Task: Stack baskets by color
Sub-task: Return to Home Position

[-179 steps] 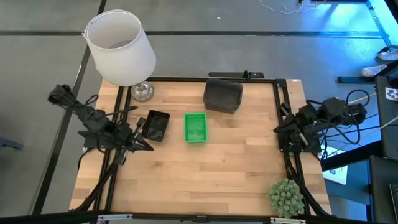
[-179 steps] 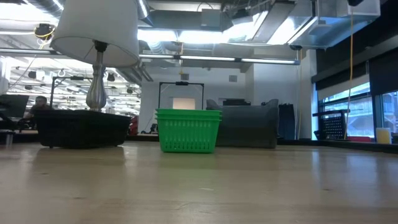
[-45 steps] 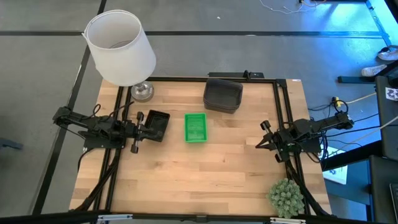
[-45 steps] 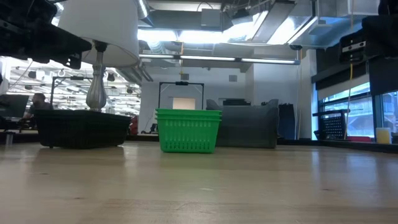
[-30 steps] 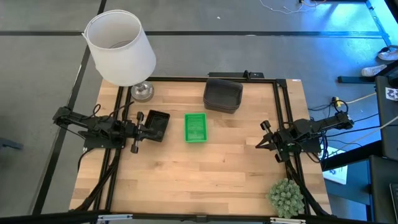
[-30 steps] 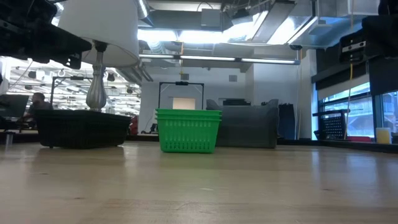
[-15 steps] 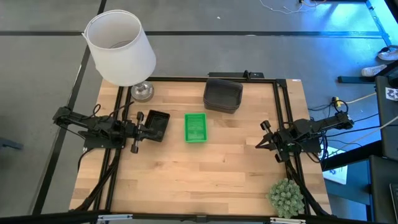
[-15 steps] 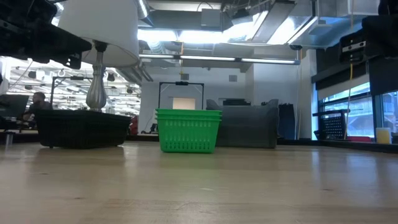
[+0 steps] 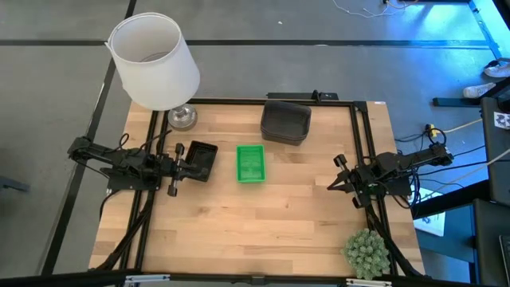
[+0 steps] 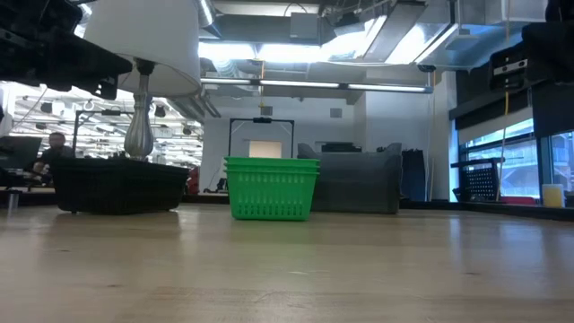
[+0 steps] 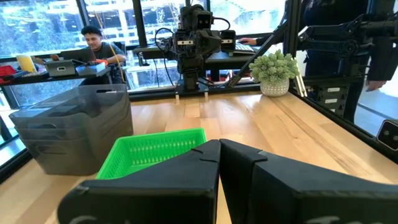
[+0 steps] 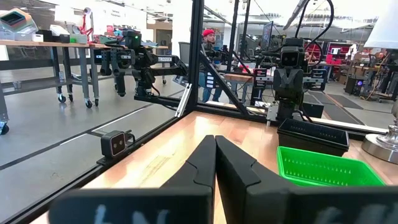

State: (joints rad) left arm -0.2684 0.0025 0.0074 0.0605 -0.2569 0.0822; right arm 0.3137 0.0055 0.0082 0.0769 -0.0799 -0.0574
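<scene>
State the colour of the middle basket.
The middle basket is bright green, seen best in the low view.

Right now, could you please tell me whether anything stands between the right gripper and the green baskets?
Nothing visible does. Only bare table lies between the right gripper, at the right edge, and the green baskets. The grey baskets sit off that line, toward the far edge; the black basket lies beyond, by the left gripper.

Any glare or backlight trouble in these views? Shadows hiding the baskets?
Low view: bright ceiling lights behind; the black basket shows as a dark mass, the green baskets read clearly. High view: even light, soft shadows only, the grey baskets plain. Left wrist view: bright windows behind, no glare on the table.
</scene>
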